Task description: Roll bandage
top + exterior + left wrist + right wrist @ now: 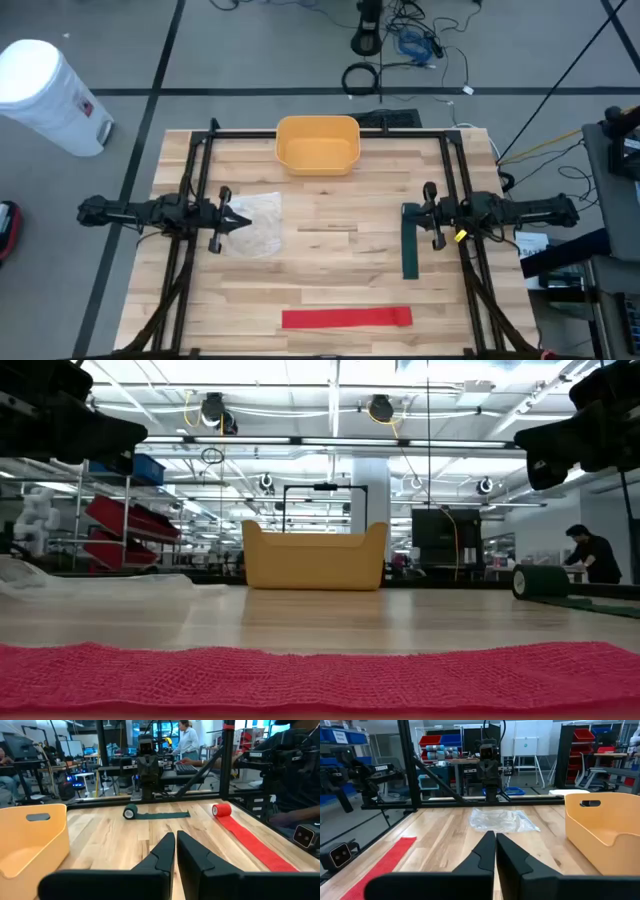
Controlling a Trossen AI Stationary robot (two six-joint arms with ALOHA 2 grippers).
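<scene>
A red bandage (pixel 347 318) lies flat along the table's near edge, its right end wound into a small roll (pixel 221 810). A dark green bandage (pixel 410 245) lies at the right, its rolled end (pixel 130 811) toward the far side. My left gripper (pixel 243 219) hangs shut above the left part of the table, over a clear plastic bag (pixel 255 228). My right gripper (pixel 412 212) hangs shut above the green bandage's rolled end. In each wrist view the two fingers (pixel 176 842) (pixel 495 842) are together with nothing between them. Both arms show high up in the low view.
A yellow bin (pixel 318 145) stands at the middle of the far edge. The black frame's bars (pixel 330 133) run along the far side and down both sides of the table. Bare wood (pixel 330 230) lies between the two grippers. People show in the room behind.
</scene>
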